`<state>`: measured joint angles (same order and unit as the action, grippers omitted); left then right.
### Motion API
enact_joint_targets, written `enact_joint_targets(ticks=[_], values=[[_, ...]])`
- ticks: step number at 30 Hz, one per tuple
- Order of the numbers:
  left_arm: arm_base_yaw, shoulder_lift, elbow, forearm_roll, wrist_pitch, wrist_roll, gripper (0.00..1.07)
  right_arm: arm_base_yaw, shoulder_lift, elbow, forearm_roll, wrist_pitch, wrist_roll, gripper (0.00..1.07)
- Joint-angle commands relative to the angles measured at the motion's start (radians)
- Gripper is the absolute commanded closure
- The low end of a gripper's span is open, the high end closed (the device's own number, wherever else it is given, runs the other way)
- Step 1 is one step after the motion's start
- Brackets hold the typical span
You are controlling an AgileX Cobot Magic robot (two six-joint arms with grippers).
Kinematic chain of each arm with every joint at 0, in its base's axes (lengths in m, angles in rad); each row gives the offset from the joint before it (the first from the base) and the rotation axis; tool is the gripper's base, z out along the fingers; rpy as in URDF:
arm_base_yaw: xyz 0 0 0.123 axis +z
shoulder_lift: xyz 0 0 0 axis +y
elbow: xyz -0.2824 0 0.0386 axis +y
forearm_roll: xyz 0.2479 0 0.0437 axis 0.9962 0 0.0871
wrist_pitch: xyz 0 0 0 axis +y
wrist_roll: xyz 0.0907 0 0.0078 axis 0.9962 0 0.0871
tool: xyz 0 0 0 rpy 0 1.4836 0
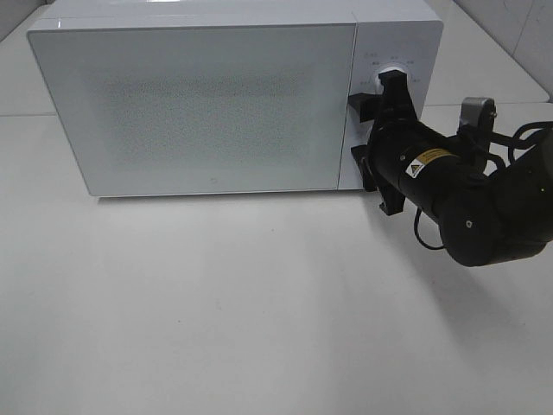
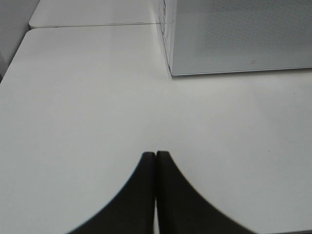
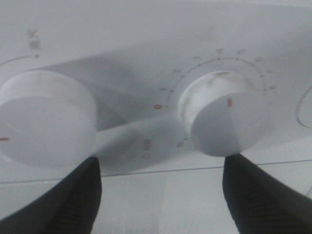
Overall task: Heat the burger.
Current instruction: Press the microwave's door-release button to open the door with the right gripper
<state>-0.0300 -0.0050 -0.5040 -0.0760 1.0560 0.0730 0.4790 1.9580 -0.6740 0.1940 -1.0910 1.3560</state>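
Note:
The burger is out of view; the white microwave has its door shut and nothing shows through it. My right gripper is open at the microwave's control panel, its two black fingers spread just in front of the panel. The right wrist view shows the gripper close to two white dials, one and the other, the latter with a red mark. The fingers do not touch either dial. My left gripper is shut and empty above the bare table, away from the microwave's corner.
The microwave stands at the back of the white table. The upper dial shows above my right arm, which hides the lower panel. A table seam runs behind the left gripper.

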Motion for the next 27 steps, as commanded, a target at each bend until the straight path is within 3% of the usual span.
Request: enact_joint_targets(ticks=[1, 8, 10, 16, 18, 21, 23, 27], values=[[0.001, -0.02, 0.004, 0.001, -0.016, -0.007, 1.06, -0.005, -0.04, 0.023, 0.001, -0.037, -0.081, 0.43], [0.001, -0.02, 0.004, 0.001, -0.016, -0.007, 1.06, -0.005, -0.112, 0.101, -0.051, -0.005, -0.206, 0.43], [0.001, -0.02, 0.004, 0.001, -0.016, -0.007, 1.06, -0.005, -0.159, 0.133, -0.153, 0.009, -0.358, 0.43], [0.001, -0.02, 0.004, 0.001, -0.016, -0.007, 1.06, -0.005, -0.202, 0.133, -0.26, 0.054, -0.544, 0.43], [0.001, -0.02, 0.004, 0.001, -0.016, -0.007, 1.06, -0.005, -0.233, 0.133, -0.373, 0.108, -0.734, 0.43], [0.001, -0.02, 0.004, 0.001, -0.016, -0.007, 1.06, -0.005, -0.239, 0.133, -0.395, 0.128, -0.78, 0.43], [0.001, -0.02, 0.004, 0.001, -0.016, -0.007, 1.06, -0.005, -0.274, 0.133, -0.469, 0.251, -0.919, 0.45], [0.001, -0.02, 0.004, 0.001, -0.016, -0.007, 1.06, -0.005, -0.301, 0.129, -0.5, 0.354, -1.004, 0.47]])
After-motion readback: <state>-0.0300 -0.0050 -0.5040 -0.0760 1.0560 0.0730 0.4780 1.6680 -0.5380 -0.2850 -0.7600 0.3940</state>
